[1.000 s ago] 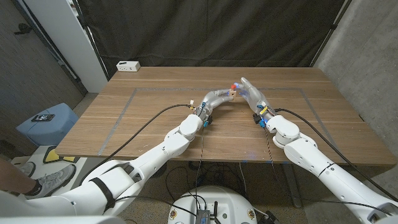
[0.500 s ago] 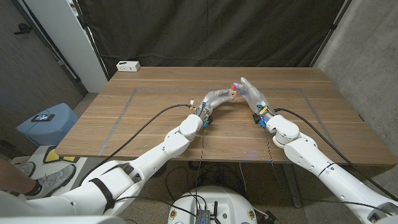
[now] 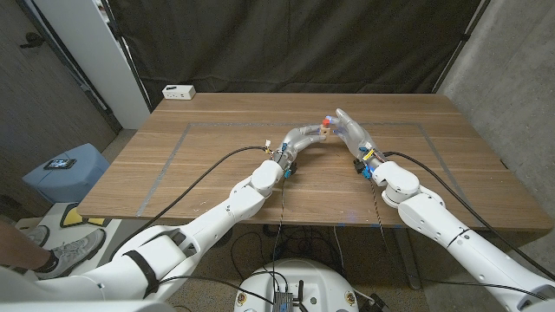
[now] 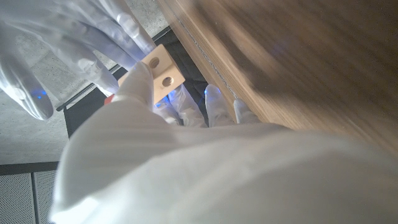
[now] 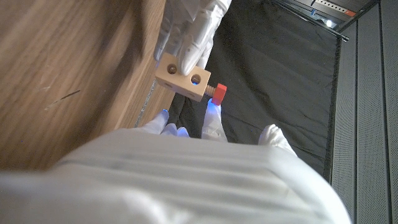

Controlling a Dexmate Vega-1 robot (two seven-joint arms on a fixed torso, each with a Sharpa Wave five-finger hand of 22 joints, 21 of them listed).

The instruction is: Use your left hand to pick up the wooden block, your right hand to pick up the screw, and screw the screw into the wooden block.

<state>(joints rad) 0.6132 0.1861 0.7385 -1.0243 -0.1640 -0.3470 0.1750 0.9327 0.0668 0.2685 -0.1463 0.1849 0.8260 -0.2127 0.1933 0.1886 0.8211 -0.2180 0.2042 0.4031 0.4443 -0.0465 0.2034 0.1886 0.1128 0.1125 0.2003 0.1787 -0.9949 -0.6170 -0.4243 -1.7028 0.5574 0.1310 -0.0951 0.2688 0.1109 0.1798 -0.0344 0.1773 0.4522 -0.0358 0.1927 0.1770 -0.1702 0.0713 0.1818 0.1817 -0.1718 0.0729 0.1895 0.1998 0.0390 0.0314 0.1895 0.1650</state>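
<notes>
Left hand around wooden block

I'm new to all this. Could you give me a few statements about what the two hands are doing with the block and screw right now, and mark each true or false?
1. The left hand holds the wooden block. True.
2. The block lies on the table. False: it is held up above it.
3. The screw has a red head. True.
4. The screw is far from the block. False: it sticks out of the block's end.
5. The right hand waits at the table's edge. False: it meets the left hand mid-table.
</notes>
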